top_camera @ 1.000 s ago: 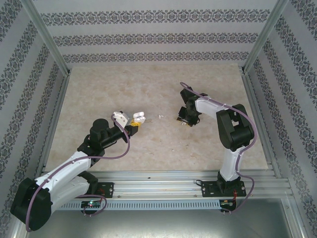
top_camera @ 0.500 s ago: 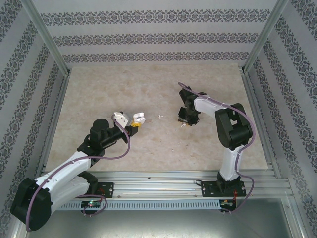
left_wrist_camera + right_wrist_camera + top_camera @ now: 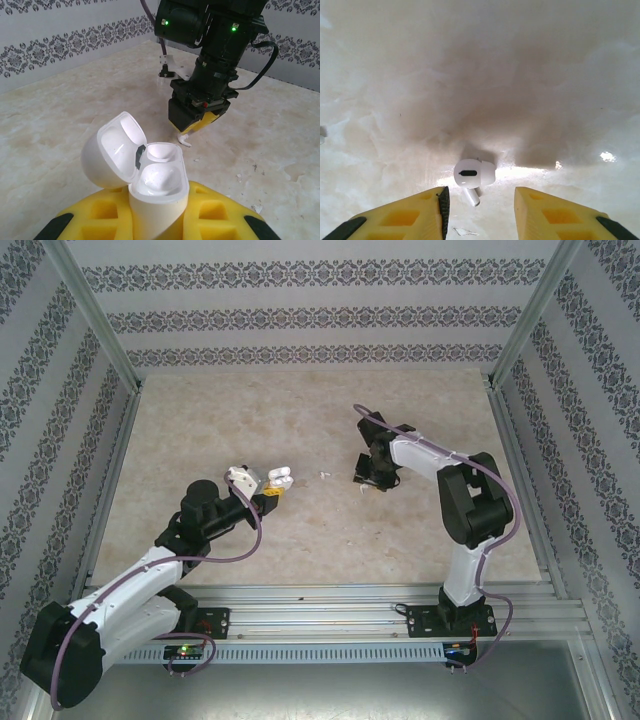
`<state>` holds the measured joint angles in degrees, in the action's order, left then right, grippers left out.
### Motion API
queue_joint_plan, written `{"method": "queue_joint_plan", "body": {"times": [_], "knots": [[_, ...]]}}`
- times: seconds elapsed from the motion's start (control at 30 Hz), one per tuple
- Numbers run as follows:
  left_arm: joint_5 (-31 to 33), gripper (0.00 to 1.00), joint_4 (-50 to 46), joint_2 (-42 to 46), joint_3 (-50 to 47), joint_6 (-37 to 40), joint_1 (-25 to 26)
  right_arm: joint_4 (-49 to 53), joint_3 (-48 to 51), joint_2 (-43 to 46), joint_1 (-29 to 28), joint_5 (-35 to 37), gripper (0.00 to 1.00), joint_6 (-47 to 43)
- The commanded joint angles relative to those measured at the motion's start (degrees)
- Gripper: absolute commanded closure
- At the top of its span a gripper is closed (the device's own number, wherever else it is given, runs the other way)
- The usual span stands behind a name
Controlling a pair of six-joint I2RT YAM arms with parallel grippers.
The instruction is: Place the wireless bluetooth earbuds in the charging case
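Well, early days: left gripper (image 3: 268, 492) clamps the open case (image 3: 157, 185); right gripper (image 3: 477, 210) hangs spread, earbud (image 3: 474, 173) loose at its twelve o'clock; nothing looks seated yet.

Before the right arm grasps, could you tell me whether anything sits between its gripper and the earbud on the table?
Nothing visible does: the earbud lies on the table at the fingertips of the open right gripper, centred on their gap, touching neither.

The glossy white case (image 3: 159, 192) is standing upright, lid hanging open; one white earbud (image 3: 474, 174) is lying on the table (image 3: 395, 75), well apart.
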<state>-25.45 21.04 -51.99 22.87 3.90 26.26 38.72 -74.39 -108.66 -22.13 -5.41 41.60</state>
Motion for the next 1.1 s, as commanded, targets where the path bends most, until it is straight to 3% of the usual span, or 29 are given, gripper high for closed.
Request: {"method": "queue_joint_plan", "body": {"times": [0.0,0.53,1.07], "knots": [[-1.4,1.0,-0.3,1.3,1.1,0.5,0.7,-1.0,2.3,1.5,1.1,-0.5,0.59,-0.2],[-1.2,1.0,-1.5,2.2,1.2,0.8,0.6,-1.7,-1.4,-2.8,-1.1,-0.7,0.59,-1.5],[-1.6,1.0,-1.4,2.4,0.9,0.8,0.7,-1.3,-2.0,-5.0,-1.0,-0.6,0.73,-2.8]]}}
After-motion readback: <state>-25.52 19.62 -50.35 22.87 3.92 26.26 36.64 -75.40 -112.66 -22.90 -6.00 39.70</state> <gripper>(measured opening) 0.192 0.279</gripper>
